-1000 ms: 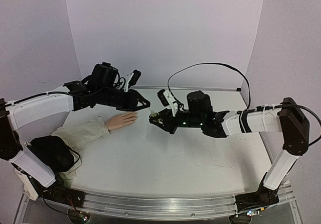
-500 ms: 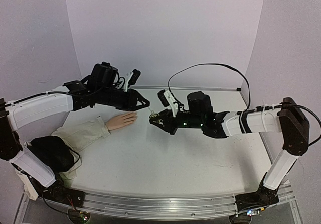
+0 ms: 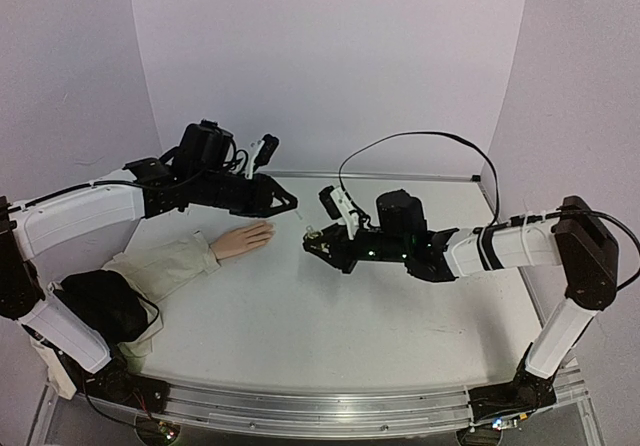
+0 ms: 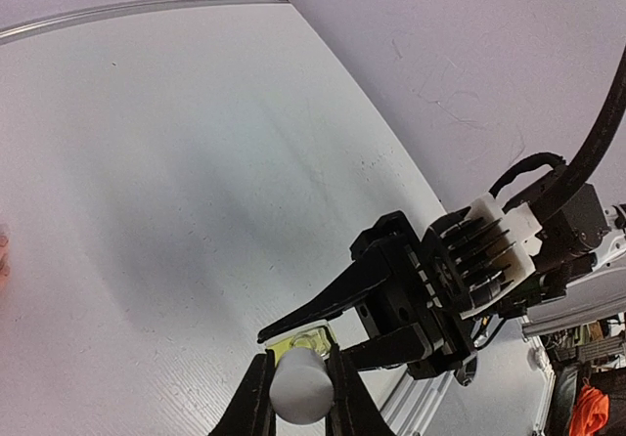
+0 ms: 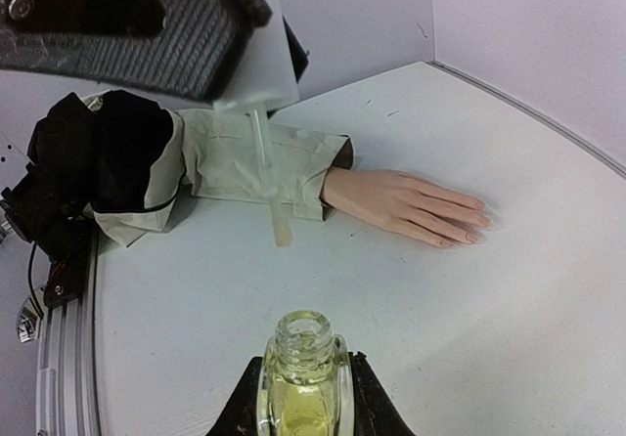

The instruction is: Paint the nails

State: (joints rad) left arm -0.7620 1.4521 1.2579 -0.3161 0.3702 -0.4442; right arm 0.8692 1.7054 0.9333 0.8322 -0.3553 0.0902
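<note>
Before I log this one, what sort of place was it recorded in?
Most likely a robot lab test booth, not a salon: a white table boxed in by plain lilac walls, an aluminium mounting rail along the near edge, and a mannequin hand standing in for a real one.

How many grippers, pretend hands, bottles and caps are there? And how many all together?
grippers: 2, the left gripper and the right gripper
mannequin hand: 1
bottle: 1
brush cap: 1
total: 5
</note>
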